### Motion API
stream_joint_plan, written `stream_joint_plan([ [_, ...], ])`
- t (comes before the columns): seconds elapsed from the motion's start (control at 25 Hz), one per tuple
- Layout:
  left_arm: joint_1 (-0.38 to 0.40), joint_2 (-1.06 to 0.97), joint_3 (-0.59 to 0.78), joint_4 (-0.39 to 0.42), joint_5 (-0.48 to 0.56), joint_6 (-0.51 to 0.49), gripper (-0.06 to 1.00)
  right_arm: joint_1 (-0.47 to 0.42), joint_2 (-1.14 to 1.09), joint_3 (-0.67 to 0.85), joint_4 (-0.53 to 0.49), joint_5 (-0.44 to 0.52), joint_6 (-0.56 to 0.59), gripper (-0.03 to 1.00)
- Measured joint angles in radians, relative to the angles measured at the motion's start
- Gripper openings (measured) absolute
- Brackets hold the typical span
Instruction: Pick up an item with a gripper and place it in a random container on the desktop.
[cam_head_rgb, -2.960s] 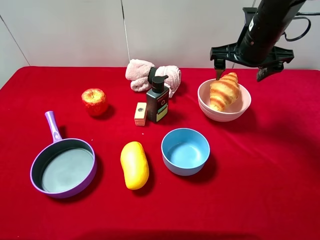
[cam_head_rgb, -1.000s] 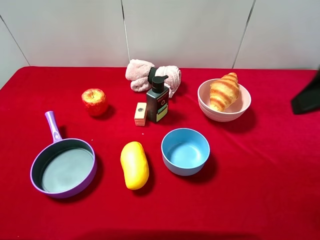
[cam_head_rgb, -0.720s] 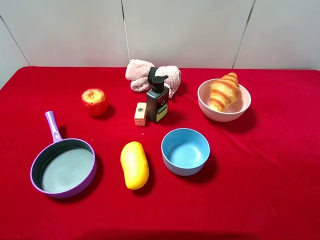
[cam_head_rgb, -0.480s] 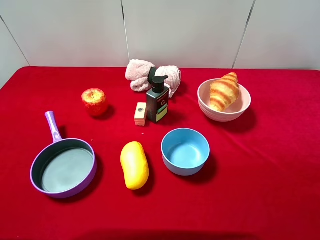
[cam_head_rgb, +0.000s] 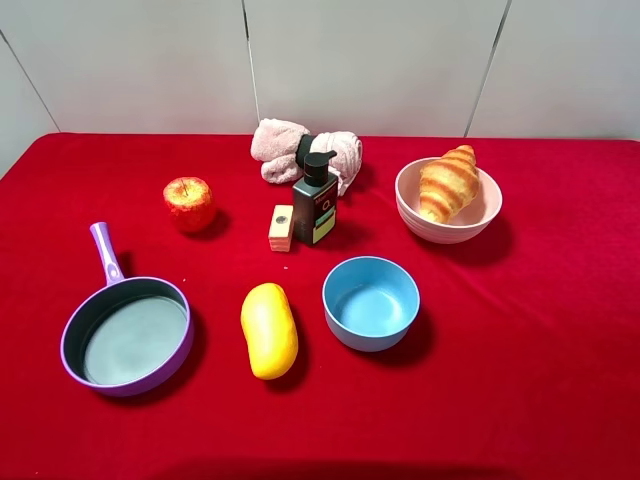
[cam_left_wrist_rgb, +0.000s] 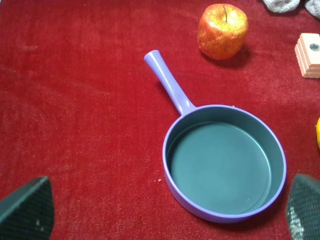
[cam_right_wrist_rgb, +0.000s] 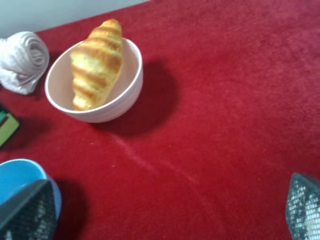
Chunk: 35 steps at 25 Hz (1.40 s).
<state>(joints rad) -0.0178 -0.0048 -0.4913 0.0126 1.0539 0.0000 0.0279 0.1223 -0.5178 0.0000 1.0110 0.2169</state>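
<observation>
The golden-brown croissant (cam_head_rgb: 447, 183) lies in the pale pink bowl (cam_head_rgb: 470, 228) at the back right of the red cloth desktop (cam_head_rgb: 540, 330), leaning on its far rim. In the right wrist view the croissant (cam_right_wrist_rgb: 96, 62) in the bowl (cam_right_wrist_rgb: 120, 100) lies well ahead of my right gripper (cam_right_wrist_rgb: 165, 207), which is open and empty, with only its fingertips (cam_right_wrist_rgb: 25, 210) showing. My left gripper (cam_left_wrist_rgb: 165, 210) is open and empty short of the purple pan (cam_left_wrist_rgb: 225, 165). Neither arm shows in the exterior high view.
A blue bowl (cam_head_rgb: 371, 302) and a yellow mango (cam_head_rgb: 269, 330) sit at the front middle. The purple pan (cam_head_rgb: 127, 335) is at the front left. A red apple (cam_head_rgb: 189, 203), a wooden block (cam_head_rgb: 281, 227), a dark pump bottle (cam_head_rgb: 315, 200) and a pink towel (cam_head_rgb: 290, 147) stand further back.
The right arm, which hung open over the pink bowl, has pulled away to the right and out of the exterior high view. The croissant stays in the bowl.
</observation>
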Motion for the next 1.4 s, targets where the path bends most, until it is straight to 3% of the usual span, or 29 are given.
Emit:
stream_joint_plan([
  [0.36, 0.0, 0.0, 0.0, 0.0, 0.0, 0.0, 0.91, -0.034, -0.127, 0.015, 0.0, 0.006, -0.172, 0.69],
  [1.4, 0.0, 0.0, 0.0, 0.0, 0.0, 0.0, 0.91, -0.034, -0.127, 0.018, 0.0, 0.008, -0.186, 0.69],
])
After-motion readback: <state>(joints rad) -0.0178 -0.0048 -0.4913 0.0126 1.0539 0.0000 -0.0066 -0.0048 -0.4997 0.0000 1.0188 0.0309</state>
